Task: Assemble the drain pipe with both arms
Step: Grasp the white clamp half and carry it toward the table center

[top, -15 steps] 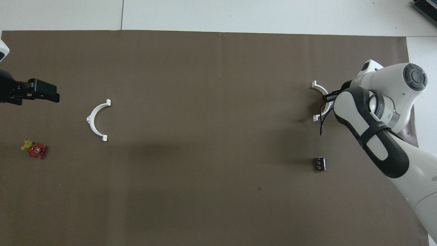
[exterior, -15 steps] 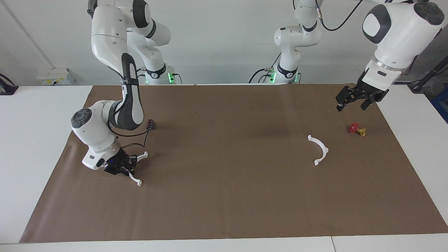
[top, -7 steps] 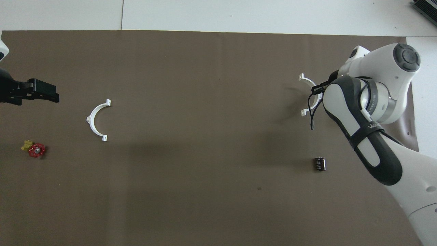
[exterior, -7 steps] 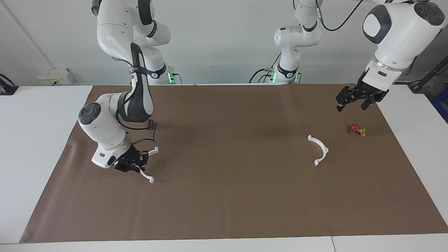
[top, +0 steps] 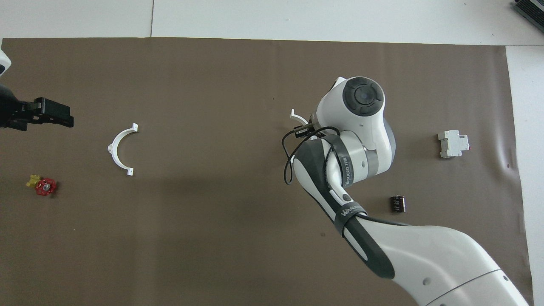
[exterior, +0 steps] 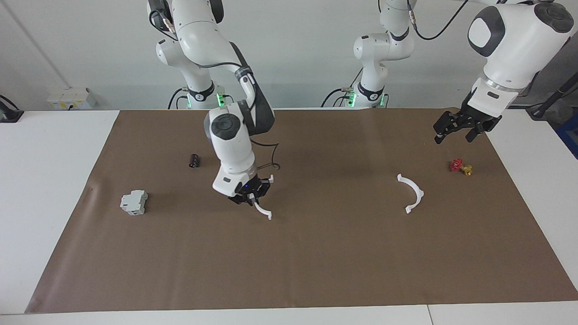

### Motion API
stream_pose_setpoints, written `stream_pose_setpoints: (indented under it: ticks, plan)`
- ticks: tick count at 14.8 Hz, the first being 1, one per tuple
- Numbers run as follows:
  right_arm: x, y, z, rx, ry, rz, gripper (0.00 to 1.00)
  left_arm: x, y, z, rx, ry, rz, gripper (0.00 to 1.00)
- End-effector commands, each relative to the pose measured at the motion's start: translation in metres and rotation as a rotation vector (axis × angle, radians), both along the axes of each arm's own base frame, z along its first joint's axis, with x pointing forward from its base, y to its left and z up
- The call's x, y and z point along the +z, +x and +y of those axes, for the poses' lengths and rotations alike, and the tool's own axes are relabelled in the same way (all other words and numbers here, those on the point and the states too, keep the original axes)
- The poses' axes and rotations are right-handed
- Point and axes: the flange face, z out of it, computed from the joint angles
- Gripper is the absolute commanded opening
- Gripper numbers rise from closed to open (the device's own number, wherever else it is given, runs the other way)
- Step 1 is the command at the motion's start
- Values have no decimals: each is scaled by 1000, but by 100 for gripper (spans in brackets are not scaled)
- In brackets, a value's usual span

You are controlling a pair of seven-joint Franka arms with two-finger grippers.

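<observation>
Paper, brown, covers the white surface in the facing view. Over its middle the right arm's black two-finger tool is clamped on a thin white plastic half-ring, one end tab hanging just above the paper. A second white plastic half-ring lies flat toward the left arm's end. The left arm's black tool hangs with its fingers apart and empty over the paper's corner nearest that arm, above a small red and yellow valve. A grey-white blocky box and a small dark cylinder lie toward the right arm's end.

In the overhead view the right arm hides its tool; only one tab of the held half-ring shows. The lying half-ring sits apart from the left tool.
</observation>
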Motion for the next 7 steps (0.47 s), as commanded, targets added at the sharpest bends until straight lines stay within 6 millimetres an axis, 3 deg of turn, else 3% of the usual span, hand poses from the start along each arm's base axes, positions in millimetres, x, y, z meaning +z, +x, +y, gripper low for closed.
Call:
stream_pose_setpoints:
  ticks: [1, 4, 7]
  plan:
    - [-10, 1, 28, -36, -21, -24, 0, -3, -3, 3, 2, -11, -13, 100]
    - [-21, -16, 68, -16, -26, -16, 0, -3, -3, 2, 0, -11, -13, 100]
    - [-27, -23, 86, -5, -56, -68, 0, -3, -3, 4, 3, -11, -13, 100]
